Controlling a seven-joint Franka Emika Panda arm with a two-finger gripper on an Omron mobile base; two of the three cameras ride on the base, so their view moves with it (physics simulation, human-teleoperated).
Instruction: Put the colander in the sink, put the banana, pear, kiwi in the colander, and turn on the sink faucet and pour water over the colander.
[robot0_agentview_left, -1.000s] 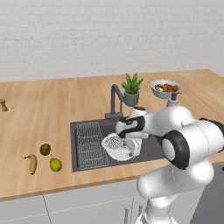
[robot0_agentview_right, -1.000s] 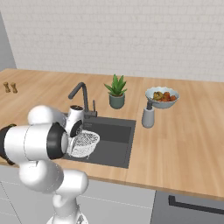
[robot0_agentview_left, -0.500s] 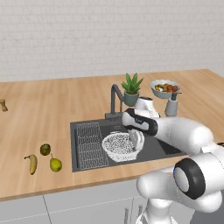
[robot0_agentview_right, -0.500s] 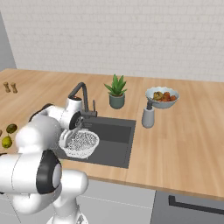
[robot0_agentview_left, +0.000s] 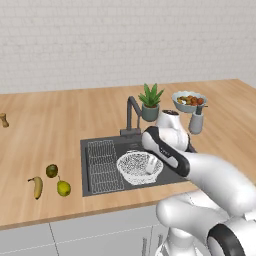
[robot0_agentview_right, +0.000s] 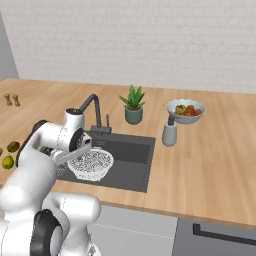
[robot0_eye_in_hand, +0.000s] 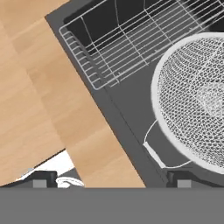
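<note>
Wire rack (robot0_agentview_left: 104, 163) and colander (robot0_agentview_left: 136, 167) crowd sink (robot0_agentview_left: 175, 176).

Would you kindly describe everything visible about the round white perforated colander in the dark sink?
The round white mesh colander looks like fine perforated wire with a smooth solid rim and a thin loop handle at its edge. It sits upright and empty on the floor of the dark grey rectangular sink, beside the flat wire rack. The open gripper hangs over its rim; whether it touches the colander cannot be told.
</note>
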